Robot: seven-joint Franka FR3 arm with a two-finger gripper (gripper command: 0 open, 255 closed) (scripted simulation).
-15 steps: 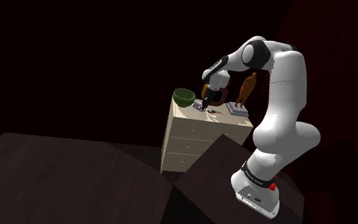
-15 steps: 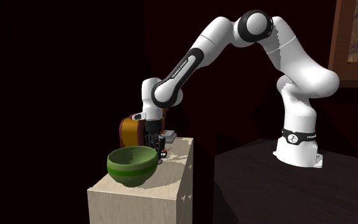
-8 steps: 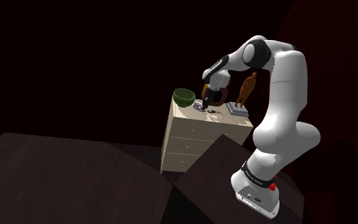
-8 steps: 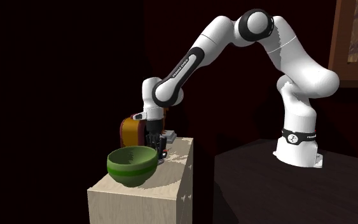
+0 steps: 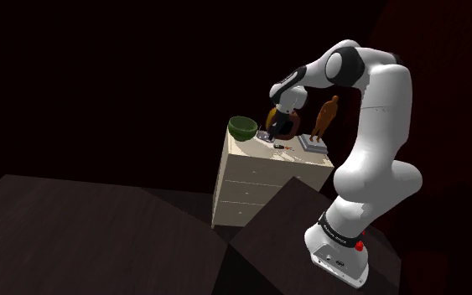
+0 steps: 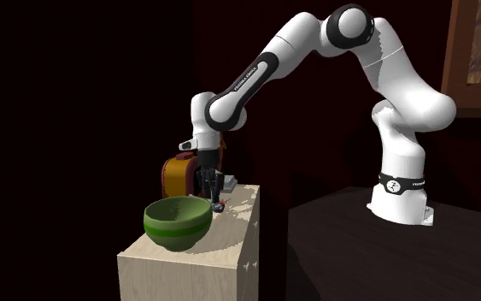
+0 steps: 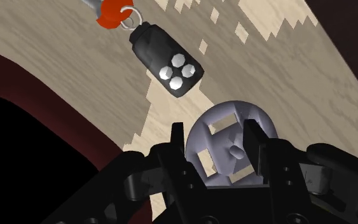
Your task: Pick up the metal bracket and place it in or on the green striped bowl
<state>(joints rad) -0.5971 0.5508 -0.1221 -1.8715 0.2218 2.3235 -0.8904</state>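
Metal bracket [image 7: 229, 141] gripped between jaws, now lifted clear of drawer chest [image 5: 263, 180] top; grasp done, carry toward shoulder view's left to green striped bowl [image 6: 177, 221] remains.

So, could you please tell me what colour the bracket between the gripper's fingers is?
The bracket is pale lilac-grey; the wrist view shows it best.

Green striped bowl [image 6: 177, 222] on chest [image 6: 191, 269] — jaws near.
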